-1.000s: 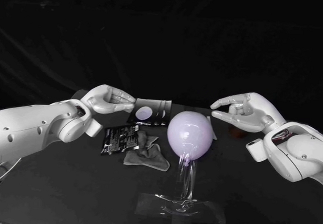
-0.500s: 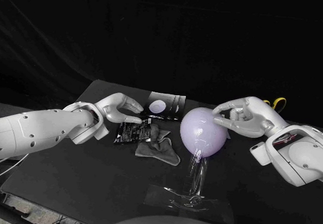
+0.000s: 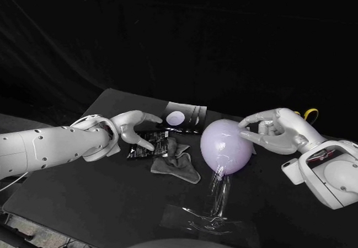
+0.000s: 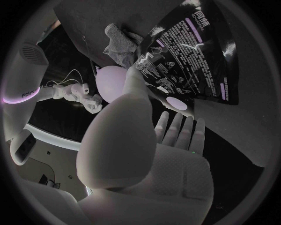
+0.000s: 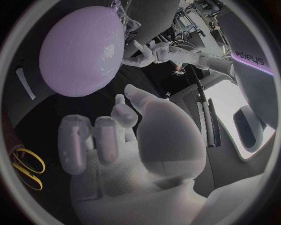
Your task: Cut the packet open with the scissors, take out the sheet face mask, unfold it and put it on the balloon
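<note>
Toward the back of the black table (image 3: 80,199), my left hand (image 3: 133,127) hung with its fingers spread and nothing in them, just above the packet (image 3: 149,143). The packet lay flat with its printed face up (whether one fingertip grazed it, I could not tell). A cloth lay crumpled on the table, a grey heap touching the packet's near corner, between the packet and the balloon (image 3: 226,147). The sheet face mask was not on the balloon.

The balloon, pale lilac, leaned on a clear stand (image 3: 215,211) whose foot rested close to my side of the table. On the balloon's other side was my right hand (image 3: 276,131), its fingers curled in and holding nothing. One fingertip and the thumb sat just beside the balloon's upper flank, though I could not tell whether they touched it. Behind that hand, the yellow handles of the scissors (image 3: 309,113) showed at the table's far edge, the blades hidden. A dark card with a pale oval (image 3: 183,116) lay beyond the packet.
</note>
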You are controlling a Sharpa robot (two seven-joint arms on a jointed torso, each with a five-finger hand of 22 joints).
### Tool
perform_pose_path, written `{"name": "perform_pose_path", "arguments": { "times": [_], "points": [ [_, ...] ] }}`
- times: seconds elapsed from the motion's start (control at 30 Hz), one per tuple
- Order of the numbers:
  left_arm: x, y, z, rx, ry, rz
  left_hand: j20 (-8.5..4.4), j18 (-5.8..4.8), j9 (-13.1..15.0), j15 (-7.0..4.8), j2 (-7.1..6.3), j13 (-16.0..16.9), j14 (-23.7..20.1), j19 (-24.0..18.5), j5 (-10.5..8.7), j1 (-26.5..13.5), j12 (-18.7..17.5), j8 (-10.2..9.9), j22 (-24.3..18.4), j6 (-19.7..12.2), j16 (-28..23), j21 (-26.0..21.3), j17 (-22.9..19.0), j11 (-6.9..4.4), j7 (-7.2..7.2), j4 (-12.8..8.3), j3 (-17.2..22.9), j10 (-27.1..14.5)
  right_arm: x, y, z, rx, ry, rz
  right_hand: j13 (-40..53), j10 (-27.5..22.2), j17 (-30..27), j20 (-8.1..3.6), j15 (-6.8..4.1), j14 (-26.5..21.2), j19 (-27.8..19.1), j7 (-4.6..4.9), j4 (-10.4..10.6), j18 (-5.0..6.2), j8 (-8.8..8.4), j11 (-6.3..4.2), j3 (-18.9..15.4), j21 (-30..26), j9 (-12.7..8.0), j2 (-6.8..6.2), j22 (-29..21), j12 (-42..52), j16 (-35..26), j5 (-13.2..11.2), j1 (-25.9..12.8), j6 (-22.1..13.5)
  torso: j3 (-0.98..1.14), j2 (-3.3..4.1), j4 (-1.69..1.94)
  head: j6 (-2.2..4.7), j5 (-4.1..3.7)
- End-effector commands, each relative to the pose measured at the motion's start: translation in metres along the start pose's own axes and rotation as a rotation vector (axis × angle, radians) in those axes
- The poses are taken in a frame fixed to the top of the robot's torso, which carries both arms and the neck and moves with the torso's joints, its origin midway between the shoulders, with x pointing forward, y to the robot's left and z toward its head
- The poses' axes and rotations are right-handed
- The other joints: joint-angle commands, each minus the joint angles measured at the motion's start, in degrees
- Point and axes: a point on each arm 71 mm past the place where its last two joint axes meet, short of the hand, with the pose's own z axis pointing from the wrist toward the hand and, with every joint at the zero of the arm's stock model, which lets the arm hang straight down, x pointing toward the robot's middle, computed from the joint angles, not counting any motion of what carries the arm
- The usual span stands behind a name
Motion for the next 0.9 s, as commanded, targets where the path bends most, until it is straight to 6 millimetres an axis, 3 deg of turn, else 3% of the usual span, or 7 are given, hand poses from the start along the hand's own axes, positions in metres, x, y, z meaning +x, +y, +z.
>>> {"name": "perform_pose_path", "arguments": {
  "times": [0.03, 0.17, 0.23, 0.3, 0.37, 0.63, 0.9],
  "points": [
    [0.005, 0.001, 0.002, -0.038, 0.054, 0.093, -0.08, -0.96, -0.09, -0.71, -0.68, -0.22, -1.63, -0.88, 0.25, -0.17, -0.34, -0.33, -0.07, -0.40, -0.32, -0.35, -0.46, -0.48, 0.15, 0.21, -0.42, -3.16, -0.001, 0.003, -0.001, -0.022, -0.012, -0.024, -0.11, -0.59, -0.09, 0.14, 0.43, 3.22, 1.68, 0.25, 0.16, -0.27, -0.38, 0.12, 0.14, -0.28, 0.08, 0.17, 10.52, -0.44, 0.06, -0.21, 0.09, -0.31, 0.04, -0.05, -0.04, 0.10, -0.03],
    [0.008, 0.002, 0.003, -0.065, 0.076, 0.125, -0.22, -0.86, -0.90, -1.56, -0.90, -0.32, -3.08, -1.56, 0.17, -0.90, -0.46, -0.90, -0.11, -3.00, -0.43, -0.62, -0.87, -0.55, 1.01, 0.17, -0.76, -4.78, -0.002, 0.004, -0.001, -0.026, -0.016, -0.023, -0.11, -0.59, -0.09, 0.14, 0.43, 3.22, 1.68, 0.25, 0.16, -0.27, -0.38, 0.12, 0.14, -0.28, 0.08, 0.17, 10.52, -0.44, 0.06, -0.21, 0.09, -0.31, 0.03, -0.04, 0.03, 0.16, 0.01],
    [0.009, 0.002, 0.002, -0.081, 0.091, 0.135, -0.36, -0.66, -0.94, -2.33, -1.06, -0.34, -3.33, -1.47, 0.15, -1.75, -0.45, -1.06, -0.05, -3.31, -0.32, -0.65, -0.92, -0.35, 2.53, 0.17, -0.93, -5.79, -0.002, 0.004, -0.002, -0.027, -0.016, -0.023, -0.11, -0.59, -0.09, 0.14, 0.43, 3.22, 1.68, 0.25, 0.16, -0.27, -0.38, 0.12, 0.14, -0.28, 0.08, 0.17, 10.52, -0.44, 0.06, -0.21, 0.09, -0.31, 0.03, -0.03, 0.06, 0.19, 0.05],
    [0.010, 0.003, 0.001, -0.094, 0.105, 0.142, -0.52, -0.38, -0.97, -3.21, -1.11, -0.38, -3.23, -0.99, 0.09, -2.49, -0.49, -1.07, 0.07, -3.51, -0.20, -0.51, -0.88, -1.16, 5.91, -0.02, -1.10, -6.75, -0.003, 0.004, -0.002, -0.027, -0.017, -0.023, -0.11, -0.59, -0.09, 0.14, 0.43, 3.22, 1.68, 0.25, 0.16, -0.27, -0.38, 0.12, 0.14, -0.28, 0.08, 0.17, 10.52, -0.44, 0.06, -0.21, 0.09, -0.31, 0.02, -0.03, 0.09, 0.22, 0.05],
    [0.011, 0.003, 0.000, -0.105, 0.116, 0.150, -0.58, -0.28, -0.96, -3.65, -1.16, -0.36, -3.18, -1.00, 0.08, -2.86, -0.44, -1.04, 0.08, -3.51, -0.16, -0.50, -0.87, -0.58, 6.77, 0.19, -1.01, -6.74, -0.003, 0.004, -0.002, -0.027, -0.017, -0.023, -0.12, -0.60, -0.09, 0.14, 0.43, 3.22, 1.67, 0.26, 0.16, -0.27, -0.38, 0.12, 0.14, -0.29, 0.09, 0.17, 10.51, -0.46, 0.07, -0.21, 0.10, -0.31, 0.03, -0.03, 0.11, 0.20, 0.11],
    [0.013, 0.002, -0.006, -0.143, 0.120, 0.177, -0.84, 0.13, -1.21, -2.60, -1.25, -0.38, -3.85, -1.83, 0.01, -6.51, -0.46, -1.18, 0.00, -4.48, -0.23, -0.80, -1.06, 1.76, 9.43, 0.16, -1.31, -7.49, -0.004, 0.003, -0.003, -0.022, -0.020, -0.025, -0.32, -0.76, -0.31, 0.16, 0.45, 3.17, 1.48, 0.28, 0.19, -0.19, -0.39, 0.14, 0.15, -0.56, 0.10, 0.18, 10.32, -0.70, -0.02, -0.23, 0.09, -0.32, -0.01, -0.10, 0.24, -0.11, 0.19],
    [0.017, 0.002, -0.010, -0.162, 0.118, 0.201, -0.81, 0.36, -1.89, -2.04, -1.34, -0.42, -4.22, -2.03, 0.07, -7.59, -0.49, -1.66, 0.00, -6.67, -0.25, -0.89, -1.17, 2.29, 9.72, 0.18, -1.29, -8.03, -0.007, 0.002, -0.006, -0.014, -0.023, -0.026, -0.45, -0.86, -0.35, 0.17, 0.46, 3.15, 1.40, 0.29, 0.21, -0.16, -0.40, 0.16, 0.15, -0.66, 0.10, 0.18, 10.24, -0.86, -0.03, -0.23, 0.08, -0.32, 0.01, 0.00, 0.04, -0.36, 0.28]
  ]
}}
